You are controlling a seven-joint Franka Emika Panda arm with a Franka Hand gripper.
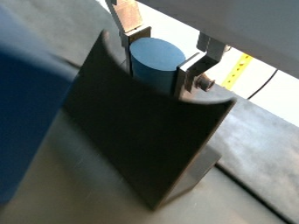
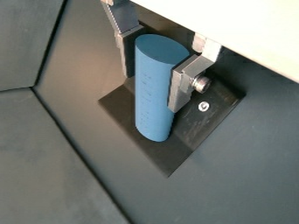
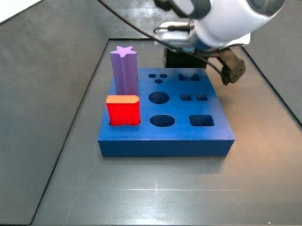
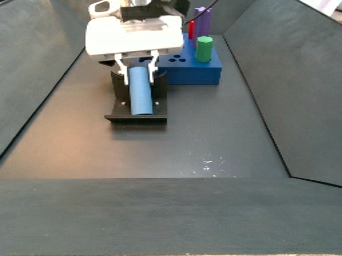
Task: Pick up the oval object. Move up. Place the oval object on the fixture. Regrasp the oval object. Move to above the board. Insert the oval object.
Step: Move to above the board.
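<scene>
The oval object (image 2: 155, 87), a smooth grey-blue peg, rests tilted on the dark fixture (image 2: 201, 122), its lower end on the base plate. In a wrist view its oval end (image 1: 156, 61) shows behind the fixture's dark wall (image 1: 128, 131). My gripper (image 2: 152, 66) is closing on the peg's upper part, one silver finger at each side. In a side view the gripper (image 4: 138, 65) is closing on the peg (image 4: 138, 88) in the fixture (image 4: 134, 116). The blue holed board (image 3: 141, 141) lies just beside the fixture, also seen in a side view (image 4: 201, 72).
A purple star-topped peg (image 3: 123, 69) and a red block (image 3: 123, 110) stand in the board's left side. The dark sloping walls of the enclosure (image 4: 40, 90) rise on both sides of the grey floor (image 4: 201, 150).
</scene>
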